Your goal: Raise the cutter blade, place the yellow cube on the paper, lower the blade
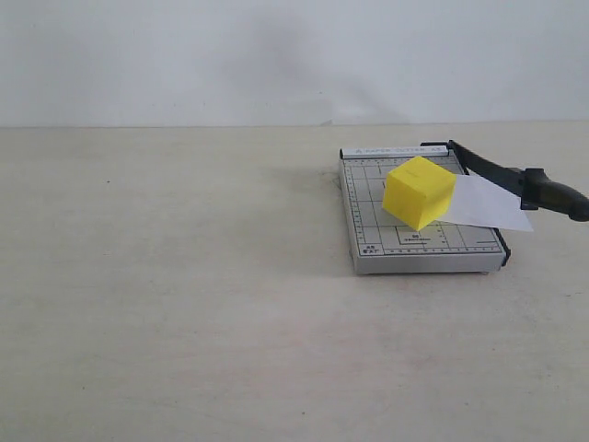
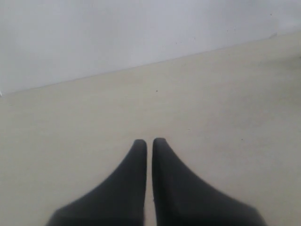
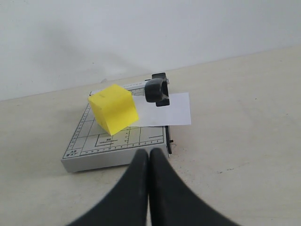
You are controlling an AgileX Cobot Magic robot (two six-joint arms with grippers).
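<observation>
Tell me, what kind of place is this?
Probably a lab test bench: a plain pale tabletop against a blank white wall, bearing a paper cutter, yellow cube and paper.

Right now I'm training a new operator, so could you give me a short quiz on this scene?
1. True or false: the cube lies off the cutter.
2. The left gripper and right gripper are: A both open; B both shut, empty; C one holding the cube.
3. Fill in: the paper sticks out past the cutter's edge, under the ___.
Key: 1 false; 2 B; 3 blade.
</observation>
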